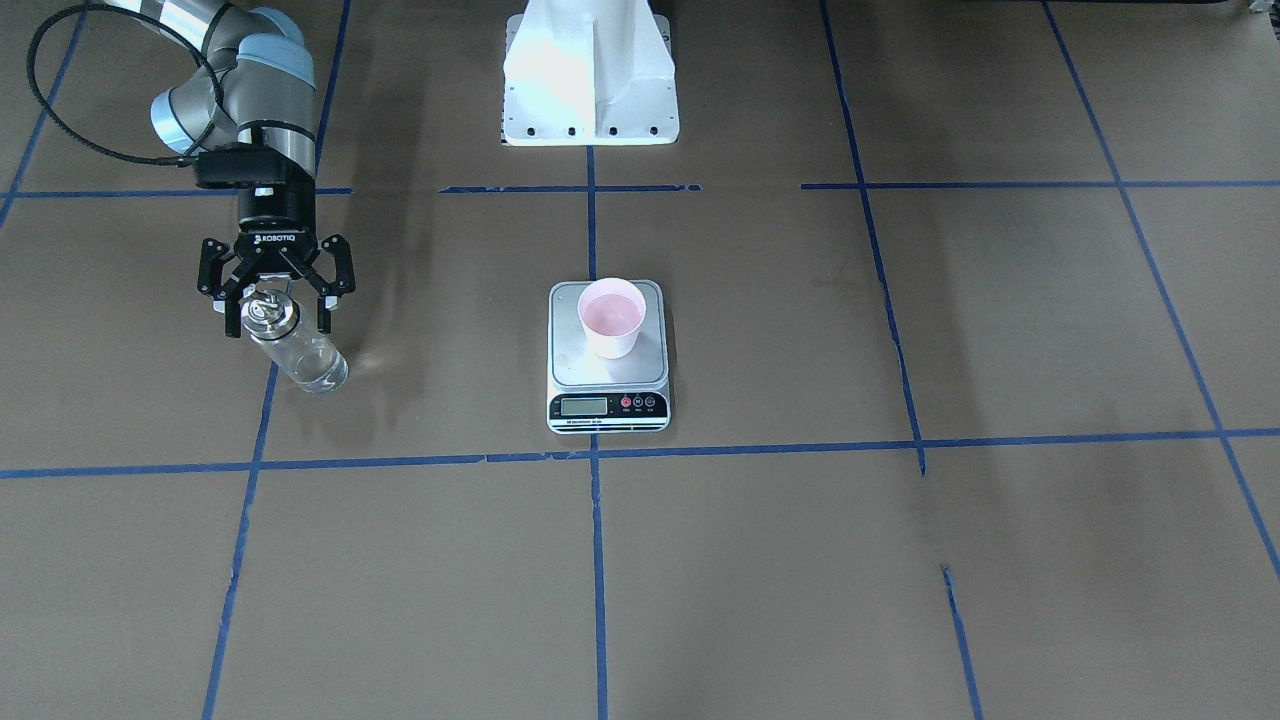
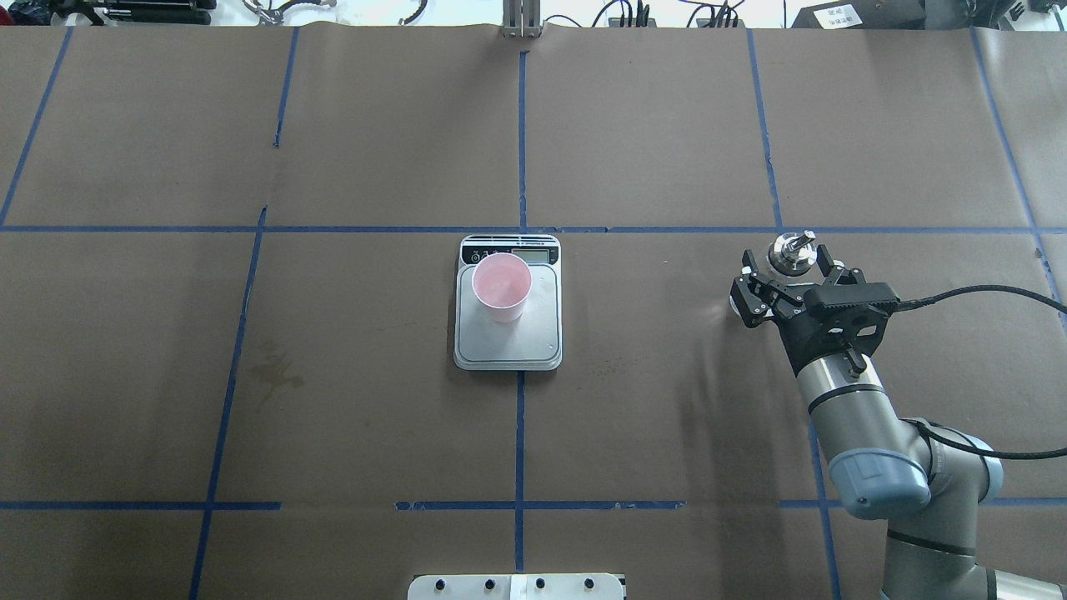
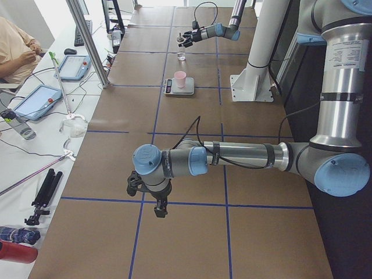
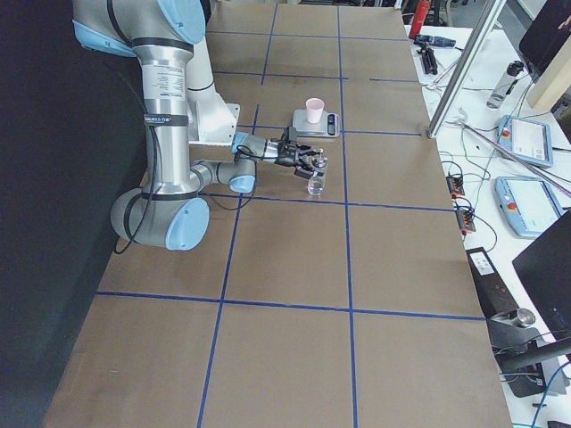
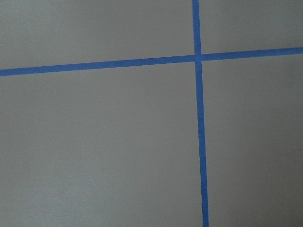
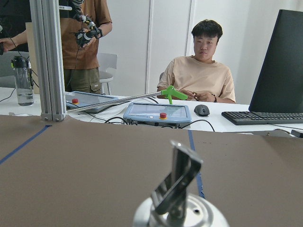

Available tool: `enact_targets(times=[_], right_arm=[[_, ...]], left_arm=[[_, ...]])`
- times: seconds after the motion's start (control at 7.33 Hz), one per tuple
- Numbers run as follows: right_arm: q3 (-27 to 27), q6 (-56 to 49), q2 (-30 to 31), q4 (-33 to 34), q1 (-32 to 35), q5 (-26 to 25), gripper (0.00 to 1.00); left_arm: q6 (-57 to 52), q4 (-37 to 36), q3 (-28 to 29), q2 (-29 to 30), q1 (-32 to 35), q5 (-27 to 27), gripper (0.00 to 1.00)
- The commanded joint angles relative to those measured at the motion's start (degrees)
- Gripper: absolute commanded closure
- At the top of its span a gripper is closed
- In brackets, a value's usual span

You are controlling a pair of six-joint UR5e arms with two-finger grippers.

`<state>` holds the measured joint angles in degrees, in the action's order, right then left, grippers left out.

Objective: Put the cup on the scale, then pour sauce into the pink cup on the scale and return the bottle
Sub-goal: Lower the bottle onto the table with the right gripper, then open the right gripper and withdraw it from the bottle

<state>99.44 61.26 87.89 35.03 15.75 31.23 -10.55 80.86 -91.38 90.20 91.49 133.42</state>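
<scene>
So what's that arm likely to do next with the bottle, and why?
Probably shut the right gripper on the bottle: its fingers stand open either side of the bottle's top, and the cup already sits on the scale, ready for pouring. Whether the cup has already been filled I cannot tell.
</scene>
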Motion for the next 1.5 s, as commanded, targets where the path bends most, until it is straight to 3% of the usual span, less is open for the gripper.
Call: enact_targets(times=[0.0,0.55,0.68,0.95,1.23,1.36], right_arm=[[0.14,-2.9,0.09,-0.4,-1.76,-2.47,0.0],[-0.56,-2.11,1.66,-1.71,-6.6,-7.13,0.0],[-0.65,-2.11,4.54,-7.55,-9.13,-9.15,0.0],[-1.26,-2.11,6.94,-10.69,-13.36,-13.8,0.0],[-1.35,-2.55,8.77,-15.76,-14.26,-13.92,0.0],[-1.35,-3.68,12.96,-16.57,-14.08,-12.61,0.0]], left_arm=[[0.0,0.0,-0.02,-0.02,0.0,0.0,0.0],[0.0,0.09,0.06,-0.02,0.0,0.0,0.0],[0.0,0.09,-0.02,-0.02,0.0,0.0,0.0],[-0.09,0.09,-0.02,-0.11,0.0,0.09,0.0],[-0.09,0.09,0.06,-0.11,0.0,0.09,0.0],[-0.09,0.09,-0.02,-0.2,0.0,0.09,0.0]])
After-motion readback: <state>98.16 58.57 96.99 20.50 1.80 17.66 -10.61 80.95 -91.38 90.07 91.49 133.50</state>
